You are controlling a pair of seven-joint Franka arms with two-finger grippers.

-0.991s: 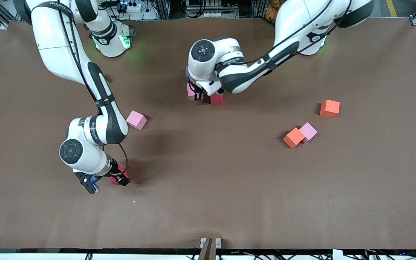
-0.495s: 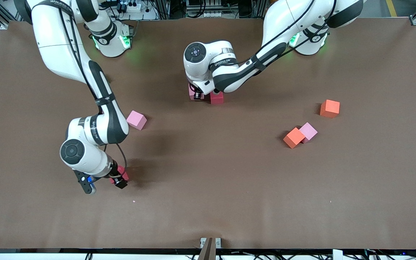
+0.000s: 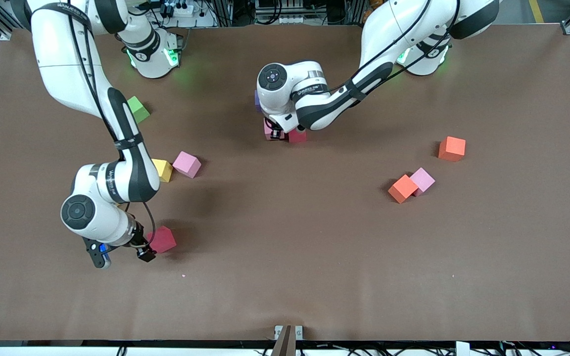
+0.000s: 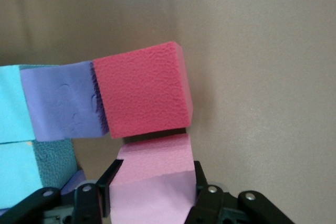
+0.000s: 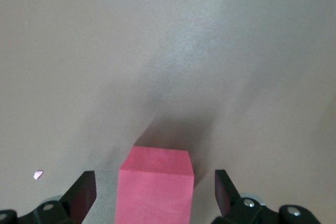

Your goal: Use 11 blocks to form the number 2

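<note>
The left tool (image 4: 152, 195) is clamped on a pink block (image 4: 152, 182) at about twelve o'clock from the bench (image 3: 285, 277) centre, low over the growing figure and just beside a red block (image 4: 143, 90) already laid there. The right tool (image 5: 152, 195) stands with its fingers wide apart around a second red block (image 3: 161, 239) that rests on the bench at roughly eight o'clock, with clear gaps on both sides, so nothing is gripped yet.

The number 2 is only partly built. The left wrist view shows the red block touching a purple block (image 4: 60, 100), with two light blue blocks (image 4: 13, 129) next to that; the arm hides most of the cluster from the front. By my count about half the pieces are in place or in hand.

Left to fetch: a yellow block (image 3: 162, 169) and a loose pink block (image 3: 186, 163) at nine o'clock, near the right arm's forearm; an orange block (image 3: 451, 148) at three o'clock; and a red-orange block (image 3: 403, 188) touching another pink block (image 3: 422, 179) at about four o'clock.

A green cube (image 3: 138, 109) lies at ten o'clock near the right arm's base and seems no part of the figure. The touching pair will likely need separating before a clean grasp, and the left arm's wrist crowds the build site.
</note>
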